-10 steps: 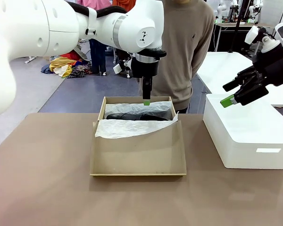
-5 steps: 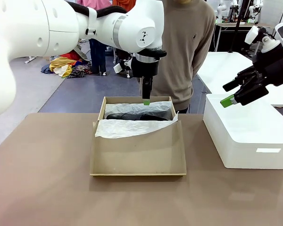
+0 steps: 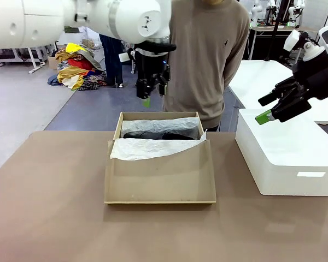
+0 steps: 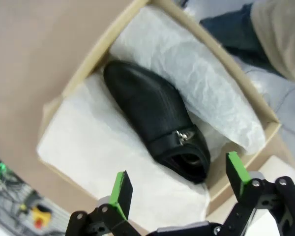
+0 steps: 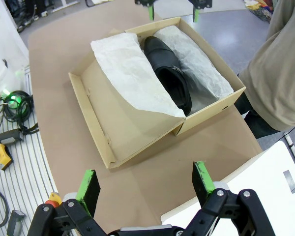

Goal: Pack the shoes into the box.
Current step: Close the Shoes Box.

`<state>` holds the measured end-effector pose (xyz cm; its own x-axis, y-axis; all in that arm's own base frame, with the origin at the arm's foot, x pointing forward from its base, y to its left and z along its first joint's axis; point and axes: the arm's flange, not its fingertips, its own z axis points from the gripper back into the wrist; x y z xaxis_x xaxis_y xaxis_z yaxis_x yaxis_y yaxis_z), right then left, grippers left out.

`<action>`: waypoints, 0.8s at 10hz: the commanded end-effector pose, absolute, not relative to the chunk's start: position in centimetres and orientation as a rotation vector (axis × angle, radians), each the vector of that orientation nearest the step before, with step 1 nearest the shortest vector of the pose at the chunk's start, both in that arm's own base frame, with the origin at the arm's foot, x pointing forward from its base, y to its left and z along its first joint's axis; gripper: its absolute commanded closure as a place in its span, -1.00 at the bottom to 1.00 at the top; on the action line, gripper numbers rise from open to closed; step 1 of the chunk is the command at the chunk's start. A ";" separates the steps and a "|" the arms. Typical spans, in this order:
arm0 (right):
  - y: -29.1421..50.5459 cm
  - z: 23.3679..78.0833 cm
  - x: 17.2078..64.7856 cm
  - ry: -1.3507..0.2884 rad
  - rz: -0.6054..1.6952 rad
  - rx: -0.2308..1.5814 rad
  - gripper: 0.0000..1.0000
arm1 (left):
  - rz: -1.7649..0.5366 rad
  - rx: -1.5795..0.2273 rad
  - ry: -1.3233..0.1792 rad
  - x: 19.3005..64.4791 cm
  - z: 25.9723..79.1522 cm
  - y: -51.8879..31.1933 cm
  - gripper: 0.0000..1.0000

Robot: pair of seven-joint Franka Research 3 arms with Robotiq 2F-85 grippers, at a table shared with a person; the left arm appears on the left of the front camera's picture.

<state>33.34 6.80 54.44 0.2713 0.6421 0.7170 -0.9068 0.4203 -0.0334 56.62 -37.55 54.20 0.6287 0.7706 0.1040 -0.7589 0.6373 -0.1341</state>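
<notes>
The brown cardboard box [image 3: 159, 183] sits mid-table with its lid flap folded toward me. A glossy black buckled shoe [image 3: 158, 135] lies inside on white tissue paper [image 3: 153, 148], which covers the near half. My left gripper [image 3: 148, 94] hangs open and empty above the box's far left edge. From the left wrist view the shoe [image 4: 155, 125] lies well below my open left gripper [image 4: 178, 182], inside the box [image 4: 83, 73]. My right gripper [image 3: 268, 109] is open over the white bin. The right wrist view has the right gripper [image 5: 145, 181] facing the box [image 5: 211, 115] and shoe [image 5: 169, 81].
A large white plastic bin [image 3: 284, 158] stands on the table right of the box. A person [image 3: 208, 54] in a brown sweater stands close behind the box at the far edge. Bare tabletop [image 3: 49, 196] stretches left of and in front of the box.
My left gripper has risen higher above the box and shifted up and to the left, still open. The right arm, box and shoe have not moved.
</notes>
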 end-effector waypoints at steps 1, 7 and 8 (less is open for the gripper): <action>6.9 54.5 33.5 -0.748 1.091 0.453 -1.00 | 0.568 -0.108 -0.170 56.2 54.3 -34.3 -1.00; 6.9 54.5 33.5 -0.748 1.091 0.453 -1.00 | 0.154 -0.076 -0.122 56.9 54.8 -32.6 -1.00; 6.9 54.5 33.5 -0.748 1.091 0.453 -1.00 | 0.070 -0.048 -0.096 57.1 54.6 -32.3 -1.00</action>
